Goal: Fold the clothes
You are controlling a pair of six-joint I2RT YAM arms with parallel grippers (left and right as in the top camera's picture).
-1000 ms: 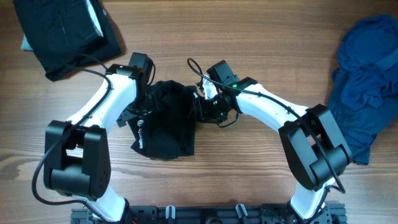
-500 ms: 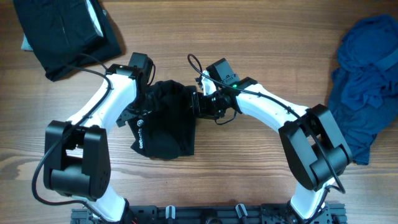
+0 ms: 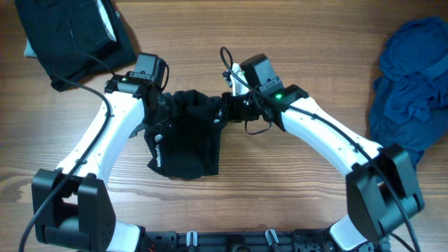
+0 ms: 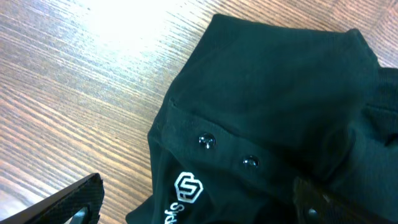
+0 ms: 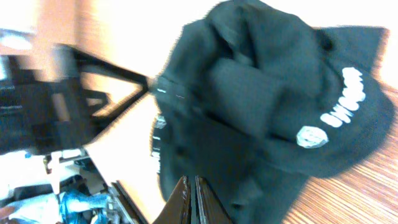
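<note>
A black shirt [image 3: 185,143] with a white logo lies crumpled at the table's middle; its snap buttons and logo fill the left wrist view [image 4: 273,93]. My left gripper [image 3: 159,110] hovers over the shirt's upper left corner, open, its fingers [image 4: 68,202] wide apart on either side of the cloth with nothing gripped. My right gripper [image 3: 225,112] is at the shirt's upper right edge, shut above the fabric. In the right wrist view the gripper [image 5: 191,186] shows its jaws pressed together above the dark cloth [image 5: 261,106], which bunches up ahead of them.
A folded black garment [image 3: 73,38] lies at the far left corner. A heap of blue clothes [image 3: 413,91] sits along the right edge. Bare wooden tabletop [image 3: 280,182] surrounds the shirt.
My right gripper has closed above the shirt's upper right edge and shifted toward the far side. The left gripper has moved slightly up and left, opening a little wider. The shirt's top has bunched.
</note>
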